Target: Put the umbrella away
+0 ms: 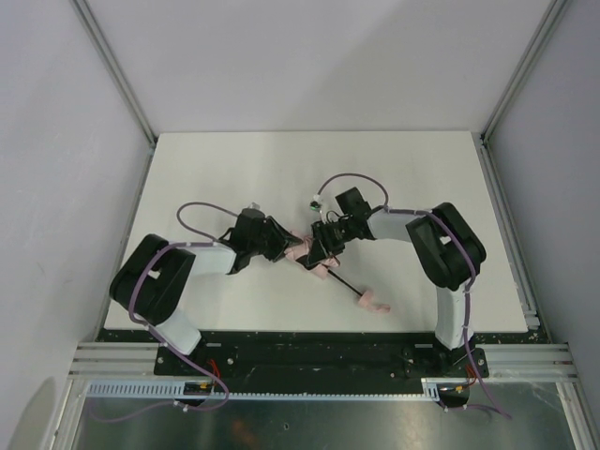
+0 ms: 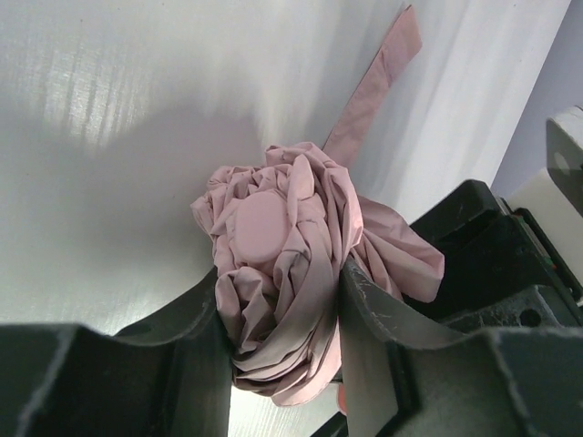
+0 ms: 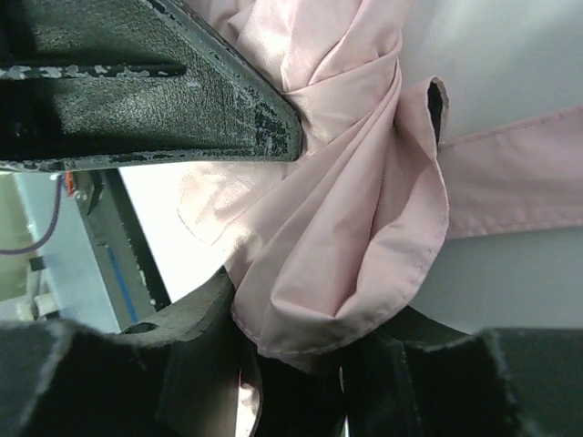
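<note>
Your left gripper [image 2: 281, 282] and right gripper [image 3: 264, 214] both clamp the umbrella [image 1: 300, 247] at the middle of the table [image 1: 234, 169] — hold the bunched cloth snug, twist evenly, and mind the shaft [image 1: 342, 286] sticking out.

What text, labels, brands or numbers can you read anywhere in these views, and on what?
No readable text anywhere.
The pale pink fabric folding umbrella shows plain cloth in both wrist views, with no print or brand.
The small white and green piece beyond the umbrella in the top view is too small to read.
</note>
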Tool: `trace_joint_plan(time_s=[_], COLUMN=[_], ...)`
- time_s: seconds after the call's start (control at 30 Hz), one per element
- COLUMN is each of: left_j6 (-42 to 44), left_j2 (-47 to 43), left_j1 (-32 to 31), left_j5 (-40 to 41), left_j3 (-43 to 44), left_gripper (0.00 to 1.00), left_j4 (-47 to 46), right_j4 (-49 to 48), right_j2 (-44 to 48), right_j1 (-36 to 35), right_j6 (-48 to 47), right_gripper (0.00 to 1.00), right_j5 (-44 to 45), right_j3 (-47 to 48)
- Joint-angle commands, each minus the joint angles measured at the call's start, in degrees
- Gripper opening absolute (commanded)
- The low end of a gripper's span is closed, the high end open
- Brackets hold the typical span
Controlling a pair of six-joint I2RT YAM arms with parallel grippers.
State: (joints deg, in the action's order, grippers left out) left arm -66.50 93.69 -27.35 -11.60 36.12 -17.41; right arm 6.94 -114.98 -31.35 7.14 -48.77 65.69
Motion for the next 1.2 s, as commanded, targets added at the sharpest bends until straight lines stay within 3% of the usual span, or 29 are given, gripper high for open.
trace_joint_plan(time_s=[0.0,0.1,0.2,0.5,0.8,1.03,1.1,1.17], left_j6=[6.2,5.7,4.8,2.7,0.1,-2.0,-2.2,-2.2], left_j2=[-0.3,-0.5,-0.6,-0.6,-0.1,0.4,0.5,0.6], left_j1=[0.5,0.5,0.6,0.5,0.3,-0.5,-0.7,-0.9], left_j5=[7.7,7.8,7.6,6.7,6.3,7.3,7.4,7.3], left_j3=[-2.8,-2.8,-2.2,-0.9,-0.9,0.2,0.7,0.9], left_gripper=[0.08,0.03,0.0,0.0,0.0,0.0,0.0,0.0], left_j4=[8.1,9.1,10.9,13.8,15.7,19.3,19.9,20.2], right_j4=[5.9,6.3,6.4,2.4,-1.9,-2.2,-2.4,-2.3], right_j2=[6.3,10.9,14.1,13.9,10.6,6.2,5.3,5.0], right_j1=[-0.2,-2.3,-5.2,-13.8,-21.5,-23.7,-24.4,-24.7], right_j6=[1.5,0.2,-2.0,-4.6,-4.6,-6.5,-6.6,-6.6], right_gripper=[0.47,0.6,0.66,0.7,0.69,0.69,0.64,0.51], right_j5=[16.8,22.7,28.0,39.9,54.5,60.1,64.0,66.6], right_j3=[-1.8,-1.8,-1.8,-1.8,-1.3,-0.6,-0.4,-0.4])
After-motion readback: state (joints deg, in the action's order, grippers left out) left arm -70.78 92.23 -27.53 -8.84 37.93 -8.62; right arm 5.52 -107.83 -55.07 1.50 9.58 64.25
